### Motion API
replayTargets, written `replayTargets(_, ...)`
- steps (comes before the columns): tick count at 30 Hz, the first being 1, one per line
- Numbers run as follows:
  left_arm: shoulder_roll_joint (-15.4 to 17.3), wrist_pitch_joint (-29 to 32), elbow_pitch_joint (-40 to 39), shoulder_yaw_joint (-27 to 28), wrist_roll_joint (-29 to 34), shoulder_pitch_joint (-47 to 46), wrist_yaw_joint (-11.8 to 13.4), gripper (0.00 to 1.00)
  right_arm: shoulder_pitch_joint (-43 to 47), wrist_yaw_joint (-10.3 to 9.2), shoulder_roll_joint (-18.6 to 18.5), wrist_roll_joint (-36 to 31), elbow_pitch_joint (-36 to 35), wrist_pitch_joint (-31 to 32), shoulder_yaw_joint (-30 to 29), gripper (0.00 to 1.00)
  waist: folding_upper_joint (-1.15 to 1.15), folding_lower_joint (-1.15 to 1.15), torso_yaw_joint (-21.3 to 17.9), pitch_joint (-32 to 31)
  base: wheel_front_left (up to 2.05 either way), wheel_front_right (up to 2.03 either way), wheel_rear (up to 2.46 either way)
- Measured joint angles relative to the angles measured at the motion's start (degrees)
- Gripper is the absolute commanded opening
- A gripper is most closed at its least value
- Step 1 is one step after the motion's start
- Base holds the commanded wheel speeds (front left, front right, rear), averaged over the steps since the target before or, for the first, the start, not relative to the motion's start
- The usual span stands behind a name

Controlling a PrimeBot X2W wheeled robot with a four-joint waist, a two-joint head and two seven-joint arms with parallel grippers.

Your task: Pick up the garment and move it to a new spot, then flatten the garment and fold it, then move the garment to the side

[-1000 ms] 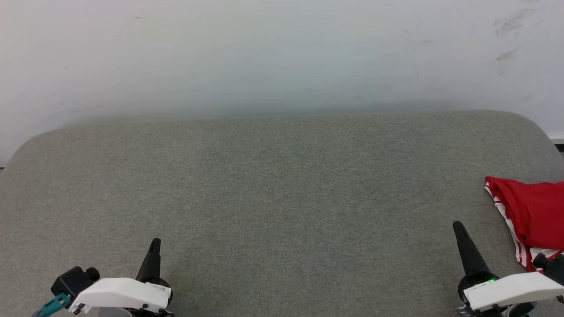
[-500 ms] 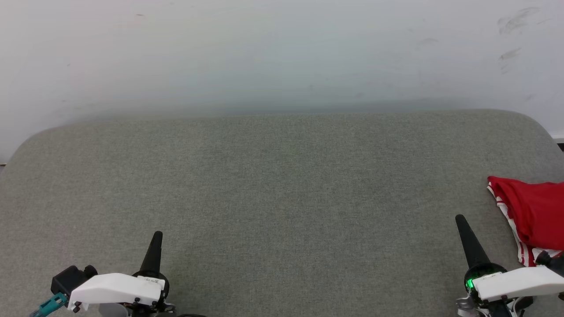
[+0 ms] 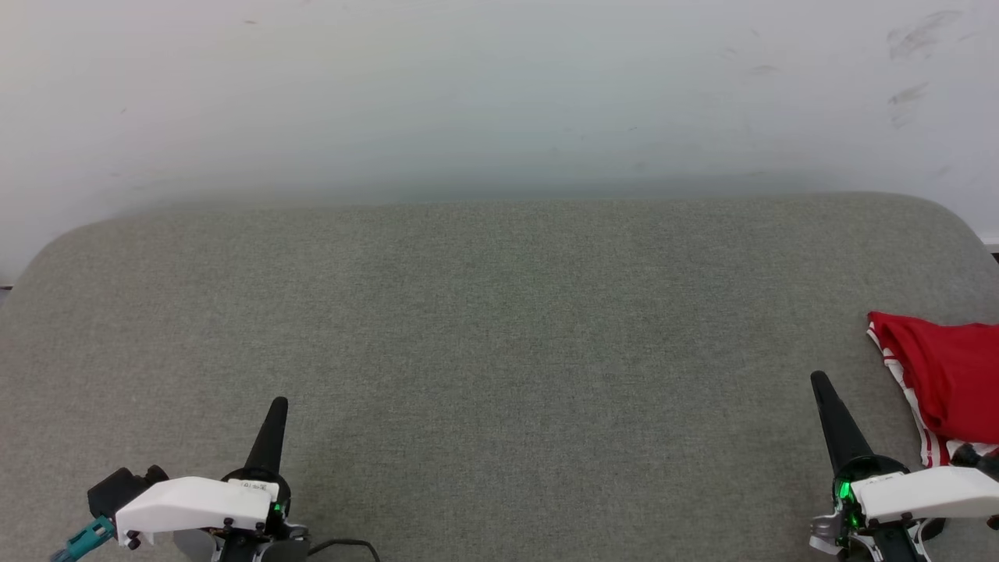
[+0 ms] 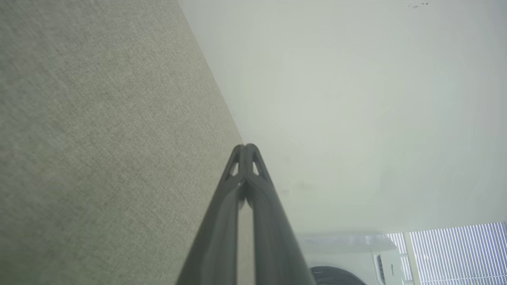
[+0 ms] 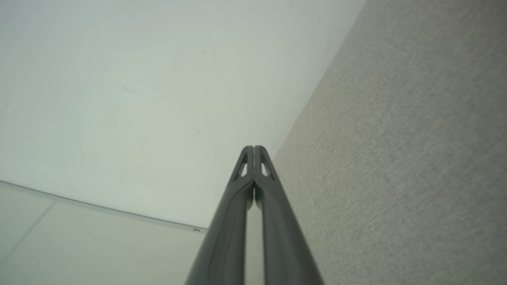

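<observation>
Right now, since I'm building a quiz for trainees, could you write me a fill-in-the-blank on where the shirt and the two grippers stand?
The garment lies at the ____ edge of the head view.
Its main colour is ____.
The right gripper has its jaws ____.
The left gripper holds ____.
Missing words: right; red; shut; nothing.

Matt woven grey cloth surface point(image 3: 499, 328)

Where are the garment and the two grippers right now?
garment point(image 3: 951, 376), head view, on its red body fabric.
left gripper point(image 3: 276, 407), head view, at its shut fingertips.
right gripper point(image 3: 819, 384), head view, at its shut fingertips.
</observation>
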Motion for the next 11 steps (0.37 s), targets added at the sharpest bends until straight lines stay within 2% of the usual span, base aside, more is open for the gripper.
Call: replayTargets(11,-0.5,1.4,0.0,0.9,-4.9,-0.4,-0.9,0.0,-1.1,0.0,0.0,5.4,1.0,0.6,-0.5,0.0,0.0,0.0,0.2,0.3,0.0,0.0,0.0)
